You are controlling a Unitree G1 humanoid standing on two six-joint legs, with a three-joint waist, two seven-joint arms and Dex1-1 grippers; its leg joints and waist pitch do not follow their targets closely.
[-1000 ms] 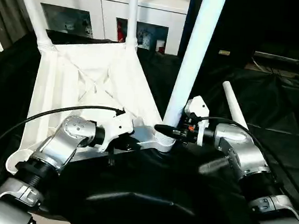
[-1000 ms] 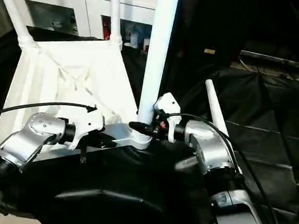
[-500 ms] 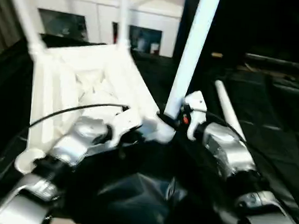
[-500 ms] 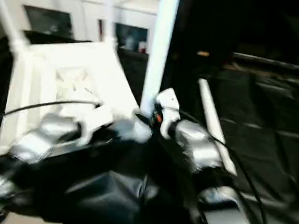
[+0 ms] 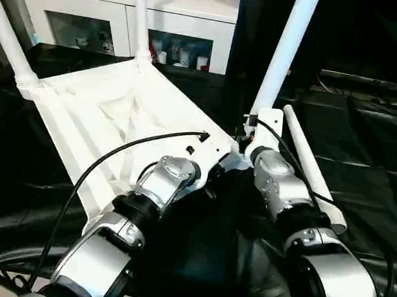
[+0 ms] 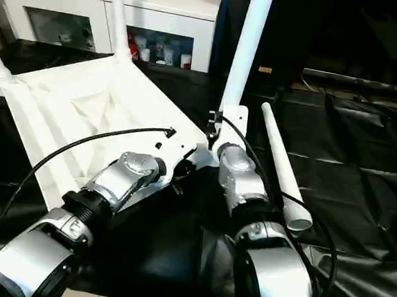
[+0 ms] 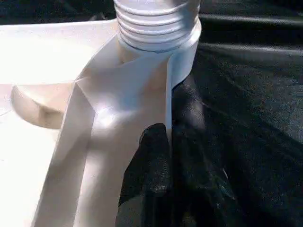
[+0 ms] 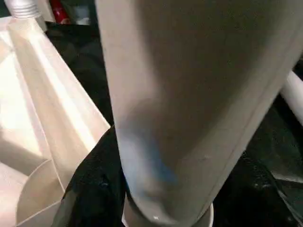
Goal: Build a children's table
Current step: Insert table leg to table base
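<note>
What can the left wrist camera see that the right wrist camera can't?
Left wrist view: the leg's screw threads sitting in the corner socket, and the left gripper pinching the tabletop's edge.
Right wrist view: that leg's smooth shaft up close, the right gripper clamped around it, a second screwed-in leg, and a loose leg lying on the cloth.
Both: the white tabletop and the black cloth.
</note>
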